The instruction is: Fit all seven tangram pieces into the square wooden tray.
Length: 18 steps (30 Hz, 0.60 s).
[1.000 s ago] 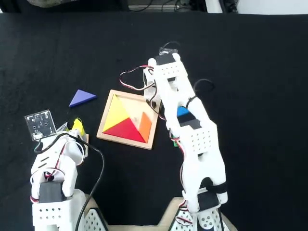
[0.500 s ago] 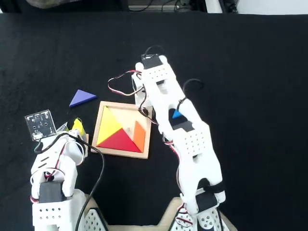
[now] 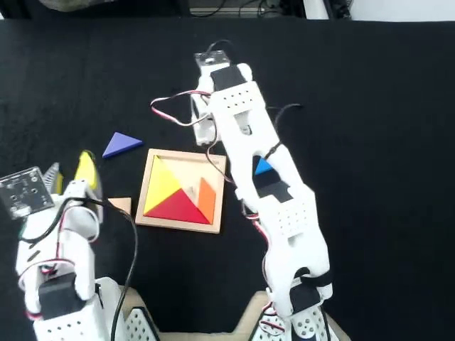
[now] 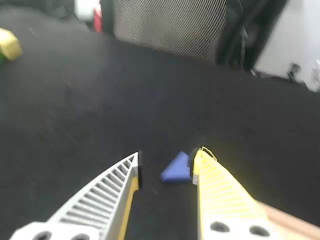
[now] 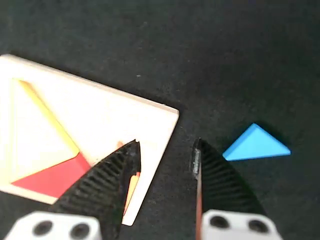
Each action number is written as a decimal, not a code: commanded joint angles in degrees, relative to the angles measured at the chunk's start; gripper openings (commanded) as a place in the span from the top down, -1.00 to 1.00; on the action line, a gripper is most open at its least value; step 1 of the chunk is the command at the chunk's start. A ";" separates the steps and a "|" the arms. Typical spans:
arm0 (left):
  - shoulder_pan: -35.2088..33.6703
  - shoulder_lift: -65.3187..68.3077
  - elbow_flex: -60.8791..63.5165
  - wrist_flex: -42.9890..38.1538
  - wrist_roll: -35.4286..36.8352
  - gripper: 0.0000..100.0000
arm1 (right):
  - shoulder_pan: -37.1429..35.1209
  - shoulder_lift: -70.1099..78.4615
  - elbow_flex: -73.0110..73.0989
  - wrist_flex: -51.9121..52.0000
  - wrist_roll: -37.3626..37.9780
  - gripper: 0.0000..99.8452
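On the black cloth (image 3: 355,85), the wooden tray (image 3: 186,154) is found part-filled by yellow, red and orange pieces (image 3: 179,209), left gripper (image 4: 167,156) and right gripper (image 5: 165,146) both spread, ribbed panel (image 4: 165,25) behind.

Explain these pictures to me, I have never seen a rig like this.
Two white robot arms sit at a black table. One picture looks down from above; the other two come from a camera on each arm's wrist. The left gripper, open, points at a dark blue triangle. The right gripper, open and empty, hovers over the edge of the wooden tray. It holds a yellow piece, a red piece and an orange piece. A light blue triangle lies beside the tray.
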 commanded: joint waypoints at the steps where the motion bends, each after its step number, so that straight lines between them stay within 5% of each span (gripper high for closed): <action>1: -4.09 5.27 -11.91 -1.14 -3.96 0.62 | -2.81 -3.65 -7.16 1.67 9.49 0.66; 10: -13.32 45.19 -34.77 10.20 -1.93 0.63 | -5.89 -3.47 -11.38 -1.41 38.68 0.66; 13: -17.71 54.95 -37.05 10.73 -2.02 0.63 | -8.09 -3.38 -11.30 -3.96 40.79 0.66; 18: -16.31 62.42 -36.97 -1.49 -2.29 0.63 | -8.62 -3.47 -12.53 -2.02 40.62 0.66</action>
